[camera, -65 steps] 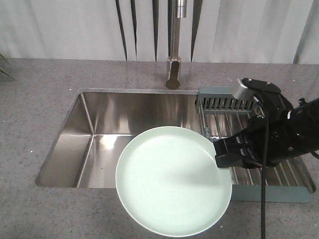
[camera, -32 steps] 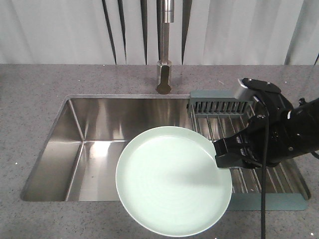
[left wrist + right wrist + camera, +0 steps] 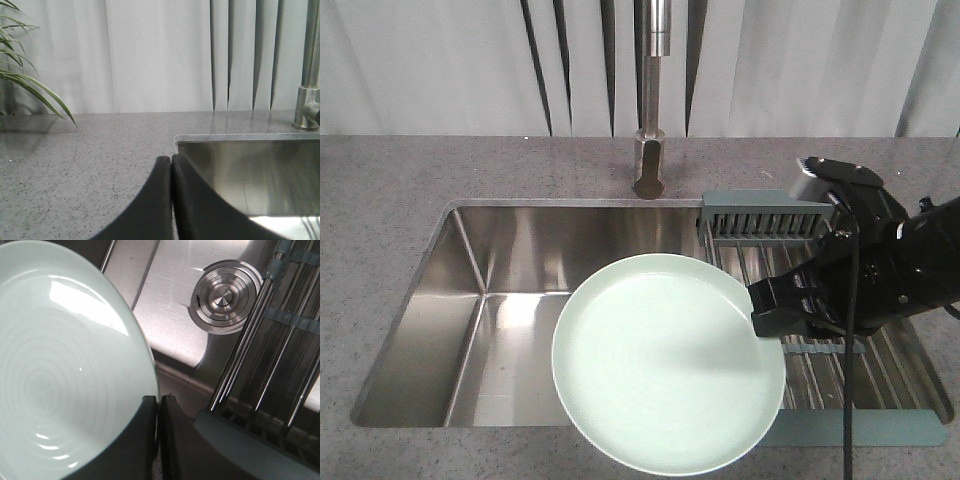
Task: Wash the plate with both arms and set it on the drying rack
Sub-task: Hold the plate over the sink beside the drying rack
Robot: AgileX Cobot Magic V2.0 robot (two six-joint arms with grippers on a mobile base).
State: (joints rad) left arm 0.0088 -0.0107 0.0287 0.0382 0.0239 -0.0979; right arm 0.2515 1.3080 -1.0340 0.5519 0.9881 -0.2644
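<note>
The pale mint-green plate (image 3: 668, 365) hangs tilted toward the front camera over the sink's front right part and the front counter edge. My right gripper (image 3: 757, 312) is shut on its right rim, and the black arm reaches in from the right above the drying rack (image 3: 765, 215). In the right wrist view the plate (image 3: 60, 380) fills the left side, with the right gripper (image 3: 158, 399) pinching its edge and the rack wires (image 3: 260, 365) at right. The left gripper (image 3: 171, 159) shows only in its wrist view, shut on nothing, in front of the sink.
The steel sink basin (image 3: 520, 260) lies in a grey speckled counter (image 3: 390, 200); its round drain (image 3: 225, 296) shows beside the plate in the right wrist view. A tall faucet (image 3: 653, 150) stands behind the sink. Plant leaves (image 3: 25, 85) hang at far left before white curtains.
The sink, faucet and rack have shifted in the front view, a little left and lower, and more of the sink's left side shows. The plate and right arm keep their place in the picture.
</note>
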